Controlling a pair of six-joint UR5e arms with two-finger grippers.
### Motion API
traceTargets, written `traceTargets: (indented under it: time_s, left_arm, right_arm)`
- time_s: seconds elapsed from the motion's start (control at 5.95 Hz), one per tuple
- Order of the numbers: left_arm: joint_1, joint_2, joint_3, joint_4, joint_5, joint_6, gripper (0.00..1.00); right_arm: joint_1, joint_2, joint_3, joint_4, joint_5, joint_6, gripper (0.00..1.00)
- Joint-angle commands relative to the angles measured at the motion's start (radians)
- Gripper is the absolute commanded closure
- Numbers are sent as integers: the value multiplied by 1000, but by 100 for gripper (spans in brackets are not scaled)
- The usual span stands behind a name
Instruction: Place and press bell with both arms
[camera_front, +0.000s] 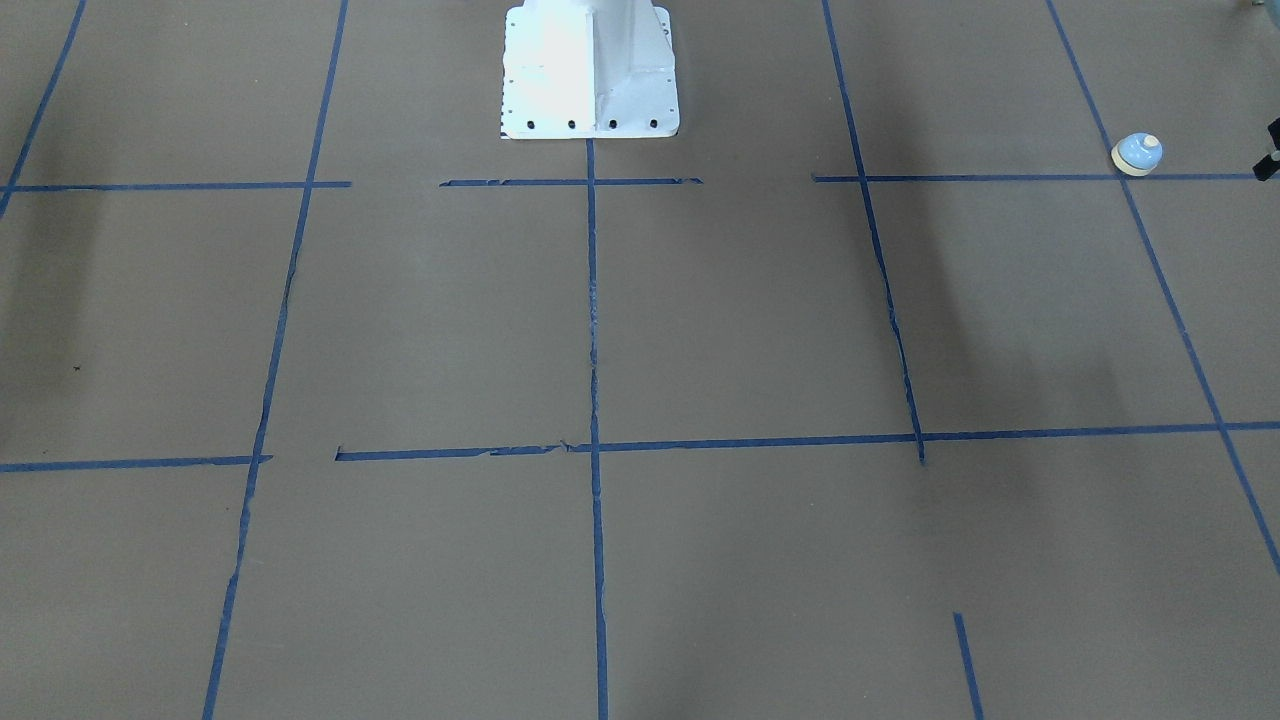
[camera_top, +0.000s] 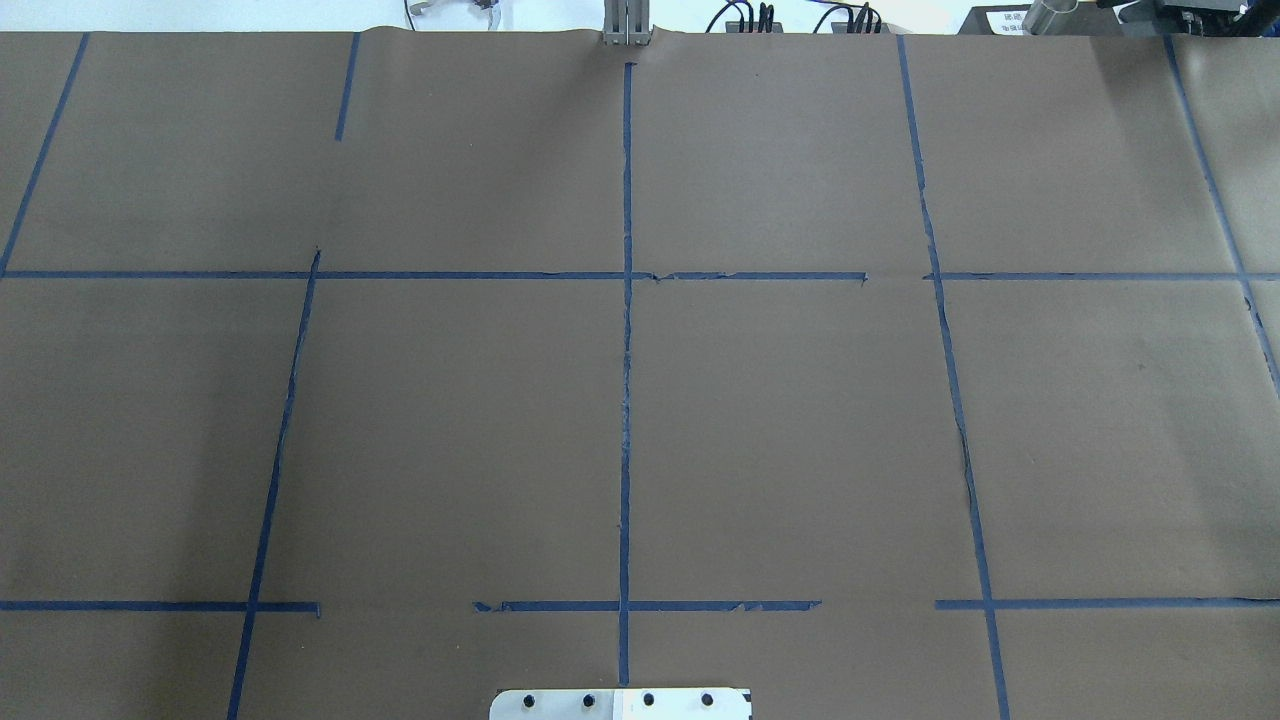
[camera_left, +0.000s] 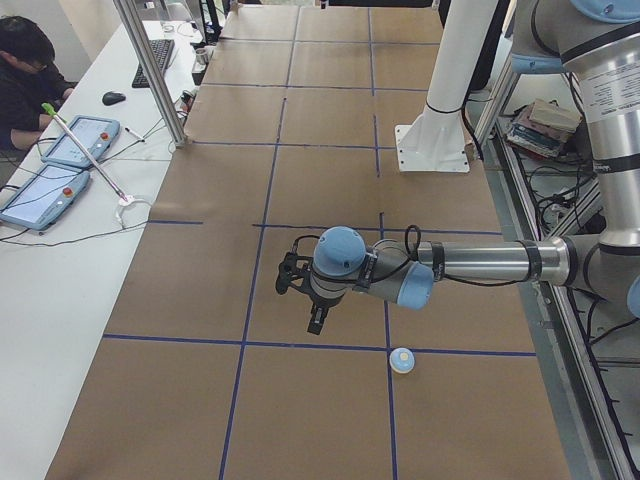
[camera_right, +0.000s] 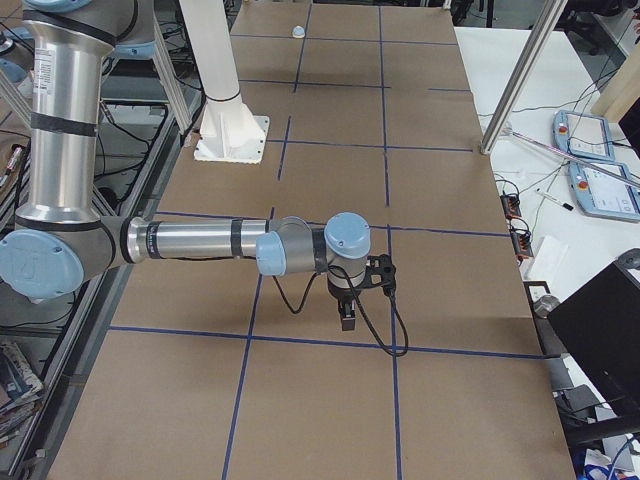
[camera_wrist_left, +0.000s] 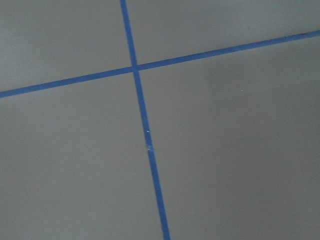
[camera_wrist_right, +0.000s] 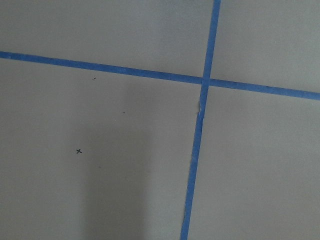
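The bell (camera_front: 1137, 154), light blue with a cream rim and button, stands upright on the brown table by a crossing of blue tape lines. It also shows in the exterior left view (camera_left: 401, 360) and, tiny and far off, in the exterior right view (camera_right: 297, 31). My left gripper (camera_left: 316, 322) points down and hovers above the table a short way from the bell, not touching it. A black sliver of it shows at the edge of the front view (camera_front: 1272, 150). My right gripper (camera_right: 347, 320) points down over the far end of the table. I cannot tell whether either gripper is open or shut. Both wrist views show only paper and tape.
The white bolted pedestal (camera_front: 590, 70) stands at the robot's side of the table (camera_left: 440, 130). Blue tape lines (camera_top: 626, 400) form a grid on the brown paper. A metal post (camera_left: 150, 70), tablets and a seated operator (camera_left: 25, 70) are at a side table.
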Motion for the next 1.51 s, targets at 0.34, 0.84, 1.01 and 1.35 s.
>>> traceTargets:
  time_s: [0.34,0.84,1.01,1.35]
  left_arm:
    - [442,179,87,-300,237,-429,0]
    - [555,205,253,-519,233,-428,0]
    - [576,215,253,-521,225,-428,0]
    - [609,218,261,-521,224,-428,0]
  right_arm:
    - [0,-21,32,-1,0,0,0]
    - [0,-21,32,0,-1,-3,0]
    - [0,-21,32,0,-1,-4,0]
    - [0,-21,32,0,-1,-4,0]
